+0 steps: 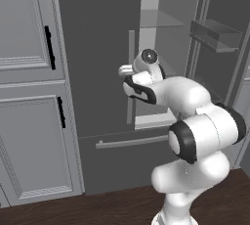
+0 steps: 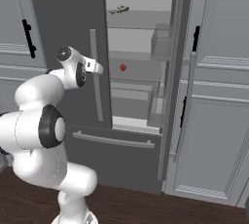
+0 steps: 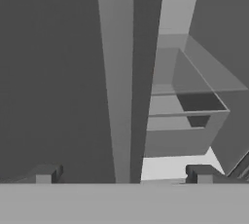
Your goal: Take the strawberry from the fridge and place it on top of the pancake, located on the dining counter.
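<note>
Fridge right door ajar, strawberry tiny on shelf; gripper spread wide, empty, tips cut off

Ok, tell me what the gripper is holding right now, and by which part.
Nothing. The gripper is open and empty, its fingertips apart in front of the fridge; the strawberry sits on a shelf inside.

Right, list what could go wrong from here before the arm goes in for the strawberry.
1. The gripper is open and sits close to the closed left door's bar handle; reaching straight ahead could hit the handle or door edge.
2. The strawberry is tiny and rounded, deep on a shelf in the fridge; a slightly off grasp could likely roll it away.
3. The open right door's bins narrow the gap, so the arm's elbow may clip them.
</note>
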{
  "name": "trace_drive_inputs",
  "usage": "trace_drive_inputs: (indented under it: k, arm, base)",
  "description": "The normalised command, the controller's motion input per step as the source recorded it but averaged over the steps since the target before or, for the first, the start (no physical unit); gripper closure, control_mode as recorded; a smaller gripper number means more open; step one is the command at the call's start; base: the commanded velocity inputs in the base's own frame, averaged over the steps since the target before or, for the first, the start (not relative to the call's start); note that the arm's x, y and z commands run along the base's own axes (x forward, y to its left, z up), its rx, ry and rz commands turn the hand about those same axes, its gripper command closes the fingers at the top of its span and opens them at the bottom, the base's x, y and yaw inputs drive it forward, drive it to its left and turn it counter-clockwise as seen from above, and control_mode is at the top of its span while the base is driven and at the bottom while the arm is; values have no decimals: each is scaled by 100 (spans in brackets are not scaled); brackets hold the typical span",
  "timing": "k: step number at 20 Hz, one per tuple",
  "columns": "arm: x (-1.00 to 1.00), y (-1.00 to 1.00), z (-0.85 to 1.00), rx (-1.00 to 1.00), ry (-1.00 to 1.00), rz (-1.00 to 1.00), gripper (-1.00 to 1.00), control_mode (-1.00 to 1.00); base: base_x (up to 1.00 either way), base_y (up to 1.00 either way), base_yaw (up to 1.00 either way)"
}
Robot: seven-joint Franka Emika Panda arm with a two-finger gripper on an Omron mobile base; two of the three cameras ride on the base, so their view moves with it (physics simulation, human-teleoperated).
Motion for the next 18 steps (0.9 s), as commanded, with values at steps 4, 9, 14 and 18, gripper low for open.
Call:
trace_drive_inputs:
  k: [4, 9, 14, 18]
  arm:
    - [55, 5, 0, 0, 0, 2, -100, -100]
    - [39, -4, 0, 1, 0, 0, -100, -100]
    - [40, 9, 0, 0, 0, -1, -100, -100]
    - [42, 12, 0, 0, 0, 0, -100, -100]
  base:
    - [0, 0, 0]
    - [0, 0, 0]
    - [0, 0, 0]
    - [0, 0, 0]
